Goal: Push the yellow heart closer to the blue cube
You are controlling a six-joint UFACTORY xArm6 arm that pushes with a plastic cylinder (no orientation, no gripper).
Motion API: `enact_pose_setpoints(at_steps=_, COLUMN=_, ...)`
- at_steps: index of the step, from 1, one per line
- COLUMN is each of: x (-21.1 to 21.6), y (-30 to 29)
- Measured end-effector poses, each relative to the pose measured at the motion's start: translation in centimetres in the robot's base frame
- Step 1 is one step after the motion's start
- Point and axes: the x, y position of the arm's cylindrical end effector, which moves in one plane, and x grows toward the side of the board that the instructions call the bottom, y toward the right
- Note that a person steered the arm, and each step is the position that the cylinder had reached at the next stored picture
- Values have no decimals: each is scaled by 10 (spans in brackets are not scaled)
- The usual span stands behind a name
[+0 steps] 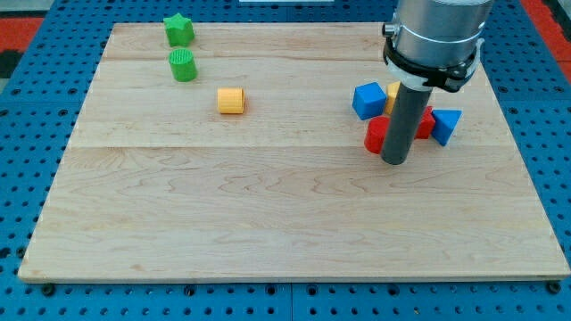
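Note:
The blue cube (368, 100) lies at the view's right on the wooden board (268, 205). Just right of it a small yellow piece (392, 92) peeks out from behind my rod; its shape is hidden. My tip (395, 160) rests on the board just below and right of a red block (377, 134), below the blue cube. Another red block (426, 123) and a blue triangular block (445, 126) lie right of the rod. The rod covers part of this cluster.
A green star (178, 29) and a green cylinder (183, 65) lie at the view's top left. A yellow-orange cylinder (231, 101) lies below and right of them. The board sits on a blue perforated table (27, 152).

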Motion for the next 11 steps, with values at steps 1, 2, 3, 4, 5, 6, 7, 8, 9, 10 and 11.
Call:
enact_pose_setpoints(at_steps=1, x=52, y=-39)
enact_pose_setpoints(at_steps=2, x=64, y=-97)
enact_pose_setpoints(at_steps=3, x=58, y=-168)
enact_pose_setpoints(at_steps=4, x=4, y=-239)
enact_pose_setpoints(at_steps=5, x=-52, y=-248)
enact_pose_setpoints(at_steps=6, x=-110, y=-320)
enact_pose_setpoints(at_steps=7, x=-97, y=-250)
enact_pose_setpoints(at_steps=8, x=-102, y=-118)
enact_pose_setpoints(at_steps=9, x=-93, y=-111)
enact_pose_setpoints(at_steps=10, x=-117, y=-176)
enact_pose_setpoints(at_steps=11, x=-162, y=-146)
